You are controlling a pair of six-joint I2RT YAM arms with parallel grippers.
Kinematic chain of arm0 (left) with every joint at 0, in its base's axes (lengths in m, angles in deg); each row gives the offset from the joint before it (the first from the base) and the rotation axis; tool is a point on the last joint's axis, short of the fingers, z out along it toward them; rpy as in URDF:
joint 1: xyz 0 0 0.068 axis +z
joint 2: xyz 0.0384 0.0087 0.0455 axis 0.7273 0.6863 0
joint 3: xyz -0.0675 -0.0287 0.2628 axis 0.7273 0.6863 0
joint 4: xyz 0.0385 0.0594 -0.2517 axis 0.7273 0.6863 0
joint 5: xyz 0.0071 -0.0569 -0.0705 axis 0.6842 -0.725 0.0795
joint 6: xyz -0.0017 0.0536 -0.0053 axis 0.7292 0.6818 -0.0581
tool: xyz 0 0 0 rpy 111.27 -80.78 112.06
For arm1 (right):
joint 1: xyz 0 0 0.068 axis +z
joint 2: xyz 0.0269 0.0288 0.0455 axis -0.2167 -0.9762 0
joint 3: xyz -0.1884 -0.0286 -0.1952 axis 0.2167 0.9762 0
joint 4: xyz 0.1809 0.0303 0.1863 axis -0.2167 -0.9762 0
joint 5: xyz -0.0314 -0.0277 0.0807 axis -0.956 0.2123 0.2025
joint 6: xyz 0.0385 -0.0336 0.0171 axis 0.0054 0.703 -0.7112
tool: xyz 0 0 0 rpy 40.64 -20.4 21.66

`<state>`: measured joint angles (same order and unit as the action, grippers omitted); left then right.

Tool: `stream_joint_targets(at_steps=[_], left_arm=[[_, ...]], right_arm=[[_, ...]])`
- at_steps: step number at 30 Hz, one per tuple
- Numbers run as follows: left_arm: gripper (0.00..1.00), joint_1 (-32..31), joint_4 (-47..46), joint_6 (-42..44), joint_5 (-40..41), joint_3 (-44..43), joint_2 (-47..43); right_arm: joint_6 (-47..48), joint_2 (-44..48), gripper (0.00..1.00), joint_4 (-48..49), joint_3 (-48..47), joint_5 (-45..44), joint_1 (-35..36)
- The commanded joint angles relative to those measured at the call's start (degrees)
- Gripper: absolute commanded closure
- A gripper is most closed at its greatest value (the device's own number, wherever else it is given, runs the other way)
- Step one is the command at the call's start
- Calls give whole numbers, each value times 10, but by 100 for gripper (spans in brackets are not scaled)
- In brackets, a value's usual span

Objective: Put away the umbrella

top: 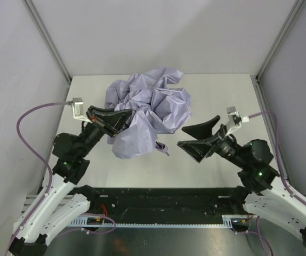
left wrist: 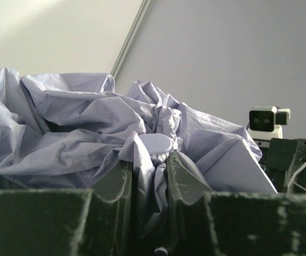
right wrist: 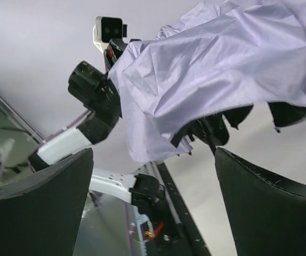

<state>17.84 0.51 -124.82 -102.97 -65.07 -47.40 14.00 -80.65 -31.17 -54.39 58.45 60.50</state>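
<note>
**Q:** Where is the crumpled lavender-grey fabric umbrella (top: 147,109) (left wrist: 89,117) (right wrist: 211,64) located?

**A:** It is held up left of centre above the white table (top: 222,90), toward the far edge. A fold is pinched between the nearly closed fingers of the left gripper (top: 120,121) (left wrist: 149,178).

**Q:** What surrounds it?

**A:** The right gripper (top: 190,140) (right wrist: 153,160) is held wide apart and empty, just beside the canopy's right edge. Bare tabletop is seen rightward and nearer; grey walls (top: 158,32) enclose three sides.

**Q:** What is view-specific?

**A:** The pinched fold is shown close up only by the left wrist view, and the canopy's hanging hem only by the right wrist view.
</note>
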Motion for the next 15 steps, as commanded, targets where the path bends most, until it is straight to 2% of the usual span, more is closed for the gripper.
stream_joint_targets(at_steps=[1,5,7,8,9,10,11,12,13,15], left_arm=[[100,5,-48,10,18,-3,-3],[100,5,-59,-12,17,18,-4],[100,5,-65,-19,21,28,-4],[100,5,-67,-20,23,31,-3],[100,5,-68,-20,25,32,-1],[100,5,-69,-21,30,34,0],[100,5,-70,-21,37,36,1],[100,5,-72,-23,50,37,3],[100,5,-72,-27,64,37,5],[100,5,-78,-33,98,37,15]], right_arm=[[-140,-63,1,119,-21,-30,6],[-186,-121,1,128,-60,-66,2],[-211,-135,10,126,-72,-94,0],[-216,-136,18,126,-74,-107,-2],[-217,-135,29,126,-75,-118,-4],[-215,-131,46,128,-76,-123,-4],[-211,-129,69,131,-76,-119,-2],[-210,-127,85,134,-76,-112,0],[-213,-126,92,134,-76,-103,5],[-212,-128,98,139,-72,-85,28]])
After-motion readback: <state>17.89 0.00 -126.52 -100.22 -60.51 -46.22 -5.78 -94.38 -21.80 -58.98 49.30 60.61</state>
